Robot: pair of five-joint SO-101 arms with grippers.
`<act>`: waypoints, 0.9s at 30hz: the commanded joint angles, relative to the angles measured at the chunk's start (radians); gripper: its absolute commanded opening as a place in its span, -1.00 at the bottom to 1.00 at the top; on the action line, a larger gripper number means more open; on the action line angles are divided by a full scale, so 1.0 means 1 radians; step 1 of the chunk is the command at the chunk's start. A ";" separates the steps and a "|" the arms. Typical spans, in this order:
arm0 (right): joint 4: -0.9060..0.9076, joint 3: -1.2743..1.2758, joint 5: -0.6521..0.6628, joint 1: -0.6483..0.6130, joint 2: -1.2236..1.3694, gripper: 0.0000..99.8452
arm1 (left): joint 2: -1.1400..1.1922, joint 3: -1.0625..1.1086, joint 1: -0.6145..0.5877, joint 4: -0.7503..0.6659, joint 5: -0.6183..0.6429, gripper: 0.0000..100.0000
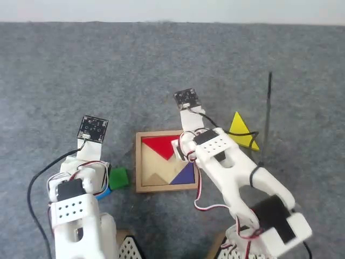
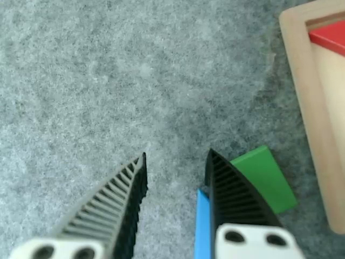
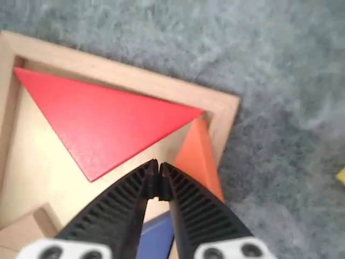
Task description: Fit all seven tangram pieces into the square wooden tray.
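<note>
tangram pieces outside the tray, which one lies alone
The yellow triangle, alone right of the tray; the green piece and blue piece lie together on its other side, by the left pincer.

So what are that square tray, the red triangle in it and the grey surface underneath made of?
The tray looks like pale unvarnished wood: faint grain, matte rim. The red triangle has a smooth, even painted coat, probably wood beneath. The grey surface seems felt or short carpet, fuzzy and mottled.

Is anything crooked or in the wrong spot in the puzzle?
Yes. The orange piece seems to lean up over the tray's rim instead of lying flat, beside the shut right hand. The yellow triangle, green piece and light blue piece lie outside on the carpet.
</note>
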 commanded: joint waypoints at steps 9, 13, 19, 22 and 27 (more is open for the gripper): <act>0.028 0.133 0.014 0.059 -0.455 -0.97 | -0.017 -0.002 0.000 -0.015 -0.008 -0.65; 0.033 0.133 0.048 0.202 -0.432 -0.97 | -0.017 0.004 0.000 -0.017 -0.008 -0.65; 0.036 0.080 0.100 0.249 -0.257 -0.97 | -0.017 0.004 0.000 -0.017 -0.008 -0.65; 0.041 0.002 0.104 0.259 -0.127 -0.97 | -0.017 0.004 -0.002 -0.017 -0.008 -0.65; 0.150 -0.100 0.160 0.223 -0.005 -0.97 | -0.017 0.004 -0.005 -0.017 -0.008 -0.65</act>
